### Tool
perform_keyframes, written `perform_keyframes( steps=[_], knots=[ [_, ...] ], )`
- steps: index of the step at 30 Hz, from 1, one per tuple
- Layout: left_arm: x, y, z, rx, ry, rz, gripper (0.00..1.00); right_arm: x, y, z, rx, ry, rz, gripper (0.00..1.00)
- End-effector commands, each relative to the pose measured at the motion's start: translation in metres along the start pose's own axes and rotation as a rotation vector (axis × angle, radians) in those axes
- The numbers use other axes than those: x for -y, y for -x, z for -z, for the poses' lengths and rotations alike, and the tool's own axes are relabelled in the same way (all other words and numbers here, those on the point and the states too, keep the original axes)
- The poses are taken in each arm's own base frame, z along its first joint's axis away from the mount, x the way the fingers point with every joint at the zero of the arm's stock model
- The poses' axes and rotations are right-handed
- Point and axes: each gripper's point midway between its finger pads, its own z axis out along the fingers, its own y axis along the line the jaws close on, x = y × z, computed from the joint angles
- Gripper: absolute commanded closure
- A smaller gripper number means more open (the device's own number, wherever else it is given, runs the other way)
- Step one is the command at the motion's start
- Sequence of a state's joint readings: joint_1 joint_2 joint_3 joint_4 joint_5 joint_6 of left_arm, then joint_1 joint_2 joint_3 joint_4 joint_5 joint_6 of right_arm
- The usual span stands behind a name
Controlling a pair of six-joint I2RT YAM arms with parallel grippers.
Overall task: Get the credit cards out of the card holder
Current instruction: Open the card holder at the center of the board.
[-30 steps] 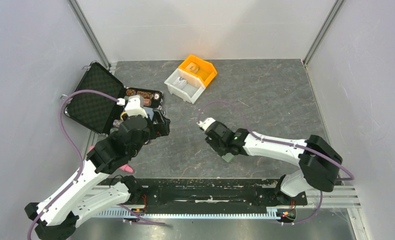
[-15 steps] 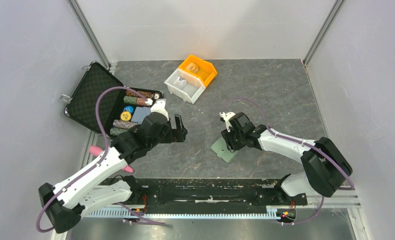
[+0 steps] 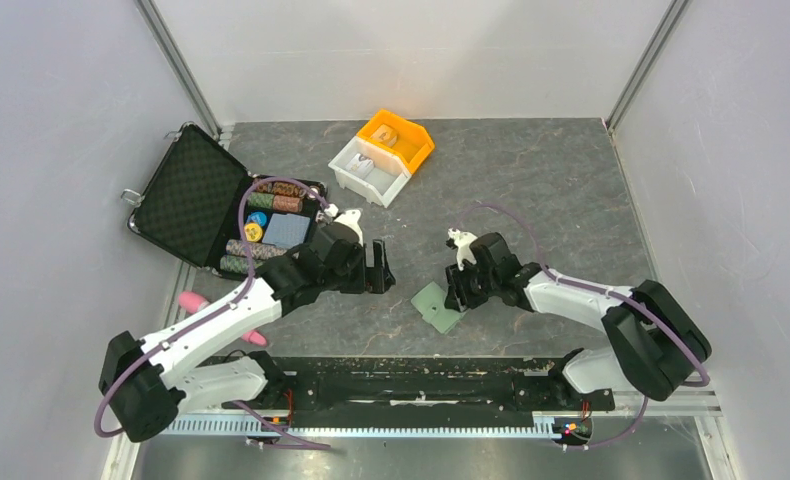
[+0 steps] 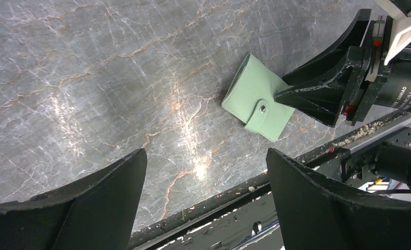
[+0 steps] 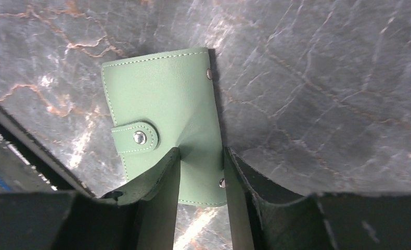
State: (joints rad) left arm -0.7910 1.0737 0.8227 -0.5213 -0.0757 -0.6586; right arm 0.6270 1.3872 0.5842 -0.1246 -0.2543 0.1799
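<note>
**Holder being slid near the front edge, not yet opened**

Top view, clock positions read from the middle of the counter (image 3: 531,200).

- Black case (image 3: 186,205) lies open at 10 o'clock, with poker chips (image 3: 256,232) in its tray.
- An orange and a white bin (image 3: 383,155) sit at 12 o'clock, well apart from the work.
- The card holder (image 3: 433,306) lies at 6 o'clock, close to the near edge. It is folded, outer face up.
- Its snap tab (image 5: 136,138) is fastened across the edge. No credit cards are in view, so they are presumably inside.

Fingers:
- The right fingers (image 5: 242,208) come in from the holder's 2 o'clock. They are partly parted, with the tips on its right end and a strip of green between them. The cover puckers at one tip. I cannot tell whether they are clamped on a flap or only pressing down.
- The left fingers (image 4: 104,208) are spread wide and hold nothing. They hover at the holder's 10 o'clock, near it but not touching.

Step in hand, as I judge it: sliding the holder over the counter, toward the left and the front edge. No card is out.

Next move likely calls for:
- the right side pinning the body;
- the left fingers narrowing onto the small tab and peeling it off the snap;
- folding the cover back to expose the pockets.
</note>
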Motion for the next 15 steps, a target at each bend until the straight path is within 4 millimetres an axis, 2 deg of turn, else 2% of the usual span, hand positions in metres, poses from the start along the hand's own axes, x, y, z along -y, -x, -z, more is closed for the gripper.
perform_keyframes(
  steps=[1,8,15],
  knots=[
    [0.013,-0.002,-0.008,-0.018,-0.062,0.036,0.10,-0.021,-0.024,-0.001,-0.022,0.108,-0.139,0.65],
    [0.016,-0.022,-0.021,-0.096,-0.095,0.056,0.16,-0.031,-0.039,0.001,0.024,0.147,-0.328,0.68],
    [-0.007,-0.051,-0.037,-0.194,0.016,0.097,0.18,-0.036,-0.039,0.009,0.091,0.182,-0.366,0.67]
  ],
)
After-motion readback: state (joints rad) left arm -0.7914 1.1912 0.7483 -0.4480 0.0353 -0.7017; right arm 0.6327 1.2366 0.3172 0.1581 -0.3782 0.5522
